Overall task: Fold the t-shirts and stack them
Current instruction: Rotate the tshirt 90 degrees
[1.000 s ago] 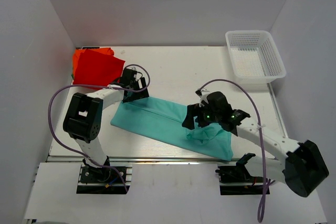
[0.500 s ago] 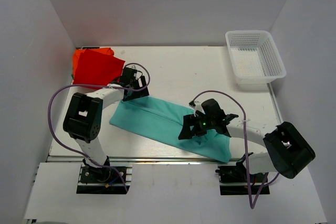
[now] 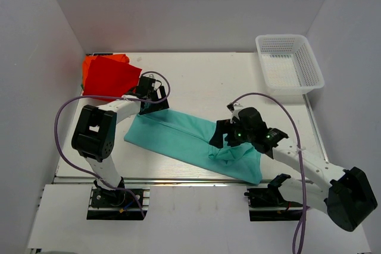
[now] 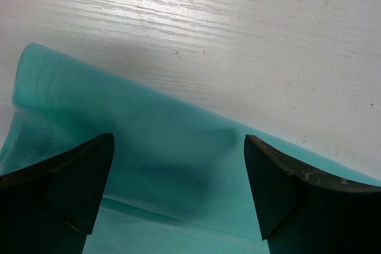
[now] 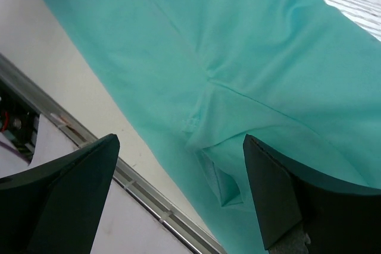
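Observation:
A teal t-shirt lies folded in a long strip across the front of the table. Its right end is rumpled, with a small bunched fold. My left gripper is open and empty, low over the strip's far left corner; the wrist view shows teal cloth between the spread jaws of this gripper. My right gripper is open and empty above the rumpled end, with a sleeve fold below this gripper. A red t-shirt lies on an orange edge at the back left.
A white mesh basket stands at the back right. White walls close in the table on three sides. A metal rail runs along the table's front edge, just past the teal shirt.
My right arm swung down and left onto the teal cloth half a second ago and is now back up to the right. The cloth end is bunched again. The left arm has not moved.

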Robot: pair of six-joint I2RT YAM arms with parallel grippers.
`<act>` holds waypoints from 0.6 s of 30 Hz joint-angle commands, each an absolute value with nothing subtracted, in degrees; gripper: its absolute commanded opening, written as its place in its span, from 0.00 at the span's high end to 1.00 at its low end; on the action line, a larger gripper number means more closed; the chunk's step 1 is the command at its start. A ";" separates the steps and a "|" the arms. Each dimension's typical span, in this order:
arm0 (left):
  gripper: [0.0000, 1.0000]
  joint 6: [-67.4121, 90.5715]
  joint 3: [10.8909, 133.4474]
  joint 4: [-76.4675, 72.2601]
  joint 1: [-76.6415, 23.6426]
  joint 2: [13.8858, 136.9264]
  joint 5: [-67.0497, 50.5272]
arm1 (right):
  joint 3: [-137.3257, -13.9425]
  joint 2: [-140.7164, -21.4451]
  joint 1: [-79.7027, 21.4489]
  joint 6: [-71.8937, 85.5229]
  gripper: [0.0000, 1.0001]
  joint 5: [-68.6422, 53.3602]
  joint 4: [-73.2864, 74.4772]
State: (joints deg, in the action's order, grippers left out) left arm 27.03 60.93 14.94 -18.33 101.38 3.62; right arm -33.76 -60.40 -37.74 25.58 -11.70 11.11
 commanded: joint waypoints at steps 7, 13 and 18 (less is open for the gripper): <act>0.00 27.25 61.08 14.32 -18.19 100.99 2.90 | -27.61 -65.73 -34.20 30.22 0.10 -3.63 13.88; 0.00 27.25 60.03 14.85 -17.14 99.85 4.65 | -24.09 -71.53 -28.93 33.48 0.10 -2.02 16.26; 0.00 27.25 60.03 19.15 -18.45 99.23 6.15 | -26.63 -75.32 -26.99 32.08 0.10 -4.48 12.93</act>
